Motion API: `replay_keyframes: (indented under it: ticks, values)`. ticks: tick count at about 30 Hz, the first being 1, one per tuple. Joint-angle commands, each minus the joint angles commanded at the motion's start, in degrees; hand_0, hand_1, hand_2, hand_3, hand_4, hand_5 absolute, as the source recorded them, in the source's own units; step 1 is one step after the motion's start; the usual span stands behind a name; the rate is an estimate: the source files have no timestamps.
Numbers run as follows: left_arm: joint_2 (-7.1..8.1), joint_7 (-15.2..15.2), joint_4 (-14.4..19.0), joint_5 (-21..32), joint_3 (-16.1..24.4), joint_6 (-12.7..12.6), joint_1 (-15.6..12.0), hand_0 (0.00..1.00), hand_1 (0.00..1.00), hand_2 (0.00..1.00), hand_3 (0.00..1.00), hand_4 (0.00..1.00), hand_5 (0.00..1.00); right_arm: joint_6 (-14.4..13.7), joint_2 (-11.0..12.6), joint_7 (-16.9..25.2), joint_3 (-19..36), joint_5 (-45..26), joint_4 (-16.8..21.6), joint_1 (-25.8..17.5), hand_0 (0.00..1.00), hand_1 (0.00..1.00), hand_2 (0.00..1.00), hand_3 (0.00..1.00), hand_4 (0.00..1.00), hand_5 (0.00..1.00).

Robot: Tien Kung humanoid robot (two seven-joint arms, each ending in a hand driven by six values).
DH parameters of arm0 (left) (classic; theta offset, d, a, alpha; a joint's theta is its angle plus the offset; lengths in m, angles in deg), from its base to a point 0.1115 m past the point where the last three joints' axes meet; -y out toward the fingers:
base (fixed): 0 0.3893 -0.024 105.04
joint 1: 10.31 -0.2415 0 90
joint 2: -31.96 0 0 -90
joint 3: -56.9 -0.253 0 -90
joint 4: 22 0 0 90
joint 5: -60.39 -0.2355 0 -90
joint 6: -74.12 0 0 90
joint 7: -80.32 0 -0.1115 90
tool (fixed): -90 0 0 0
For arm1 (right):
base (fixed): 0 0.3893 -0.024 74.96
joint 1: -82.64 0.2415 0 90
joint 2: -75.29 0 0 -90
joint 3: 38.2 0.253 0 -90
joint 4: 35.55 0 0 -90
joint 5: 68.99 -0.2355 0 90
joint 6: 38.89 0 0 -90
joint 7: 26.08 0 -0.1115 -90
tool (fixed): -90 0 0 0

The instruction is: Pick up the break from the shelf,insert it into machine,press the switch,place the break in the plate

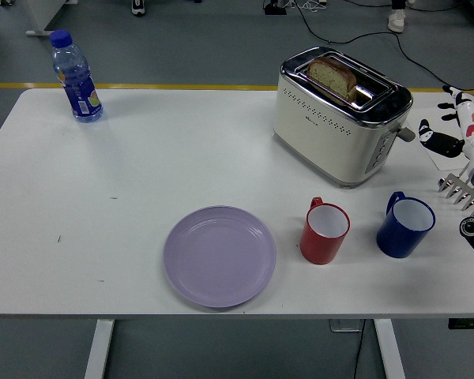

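A slice of brown bread (334, 76) stands up out of a slot of the cream and chrome toaster (336, 118) at the back right of the table. The toaster's lever (407, 133) sticks out on its right end. A lilac plate (219, 256) lies empty near the front edge. My right hand (450, 134) is at the picture's right edge, just right of the lever, with fingers spread and holding nothing. My left arm is out of view.
A red mug (325, 231) and a blue mug (404, 226) stand in front of the toaster, right of the plate. A blue water bottle (76, 76) stands at the back left corner. Cables lie on the floor behind the table.
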Motion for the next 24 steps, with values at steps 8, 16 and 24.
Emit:
replay_keyframes:
  ticks: [8,16,24]
  values:
    - [0.06,-0.17,0.00,-0.07,-0.01,0.01,0.17,0.687,0.714,0.723,0.570,0.313,0.914,1.34,-0.57,1.03,-1.77,-3.49,0.70,4.15,0.894,0.871,0.953,0.979,0.706,0.314]
    - [0.19,-0.18,0.00,-0.09,0.04,0.00,0.19,0.687,0.714,0.722,0.570,0.312,0.916,6.46,-1.76,1.60,-4.74,-5.14,-1.25,10.91,0.922,0.911,0.959,0.976,0.822,0.362]
    - [0.50,-0.28,0.00,-0.43,0.16,0.06,0.11,0.687,0.714,0.723,0.570,0.311,0.913,9.04,-4.49,1.30,-7.27,-6.40,-5.69,16.60,0.941,0.928,0.968,0.984,0.810,0.349]
